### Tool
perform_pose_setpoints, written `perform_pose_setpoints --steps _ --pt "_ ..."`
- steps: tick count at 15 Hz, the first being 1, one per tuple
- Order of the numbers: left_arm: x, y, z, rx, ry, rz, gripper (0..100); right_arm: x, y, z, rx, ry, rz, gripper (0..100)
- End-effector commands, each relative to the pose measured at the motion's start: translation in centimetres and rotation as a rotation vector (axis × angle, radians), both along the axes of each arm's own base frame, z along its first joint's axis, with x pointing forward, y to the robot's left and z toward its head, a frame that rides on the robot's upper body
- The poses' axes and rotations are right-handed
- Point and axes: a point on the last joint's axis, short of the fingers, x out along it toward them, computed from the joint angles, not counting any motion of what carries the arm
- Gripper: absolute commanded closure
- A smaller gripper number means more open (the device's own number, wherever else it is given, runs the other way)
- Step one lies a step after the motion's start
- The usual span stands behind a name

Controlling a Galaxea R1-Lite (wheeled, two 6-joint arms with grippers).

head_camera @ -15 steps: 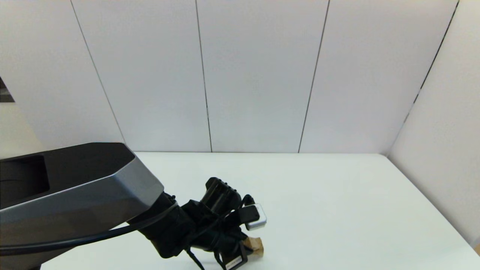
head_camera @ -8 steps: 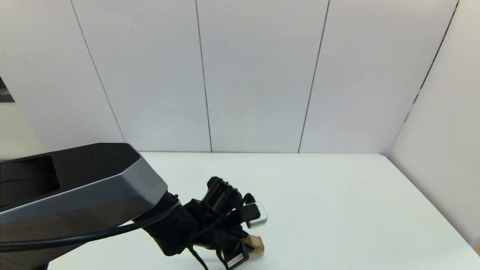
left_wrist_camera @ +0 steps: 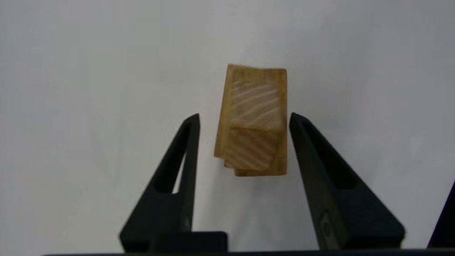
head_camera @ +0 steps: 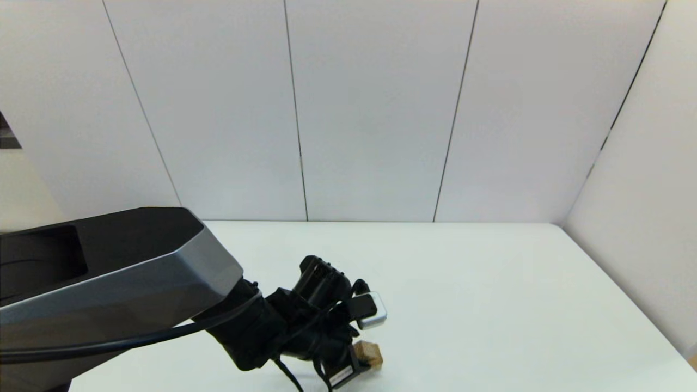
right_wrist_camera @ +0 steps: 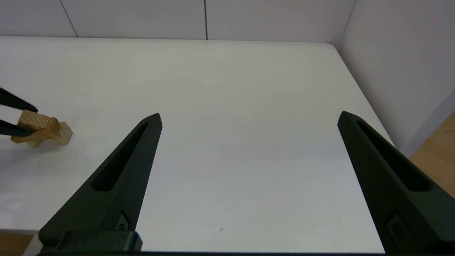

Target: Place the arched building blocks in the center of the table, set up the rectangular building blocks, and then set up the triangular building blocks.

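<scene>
Your left gripper (left_wrist_camera: 244,119) has just let go: jaws now open, straddling the stacked blocks (left_wrist_camera: 254,121) without touching. The stack stands on the table (head_camera: 490,283); you can withdraw. Your right gripper (right_wrist_camera: 249,117) idles, jaws wide and empty.

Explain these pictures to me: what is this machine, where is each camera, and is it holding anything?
It is a two-armed robot at a white table. One picture looks down from its head and shows the left arm reaching out. The other two come from cameras on the wrists, so the black prongs are each arm's own fingers. The left gripper stands open around a small stack of wooden blocks that rests on the table, with a gap on each side. The right gripper is open, idle and empty. Nothing is held.
</scene>
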Motion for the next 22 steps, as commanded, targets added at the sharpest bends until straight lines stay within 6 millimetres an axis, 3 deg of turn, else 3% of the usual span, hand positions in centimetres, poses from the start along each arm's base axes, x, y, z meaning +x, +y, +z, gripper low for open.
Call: perform_pose_setpoints --steps 1,6,8,11,15,19,22 --pt "0.1 -0.1 0.3 -0.023 -0.028 0.001 0 0.0 0.0 0.0 0.0 0.0 0.0 0" --pt "0.2 -0.2 1.3 -0.05 -0.038 0.017 0 0.0 0.0 0.0 0.0 0.0 0.0 0" --pt "0.2 -0.1 3.3 -0.1 -0.054 0.045 0 0.0 0.0 0.0 0.0 0.0 0.0 0" --pt "-0.3 0.5 8.1 -0.219 -0.105 0.092 0 0.0 0.0 0.0 0.0 0.0 0.0 0" --pt "-2.7 3.0 16.0 -0.381 -0.215 0.184 0 0.0 0.0 0.0 0.0 0.0 0.0 0" --pt "-7.5 7.9 23.0 -0.46 -0.391 0.34 0 0.0 0.0 0.0 0.0 0.0 0.0 0" --pt "-12.1 12.3 26.0 -0.544 -0.488 0.431 0 0.0 0.0 0.0 0.0 0.0 0.0 0"
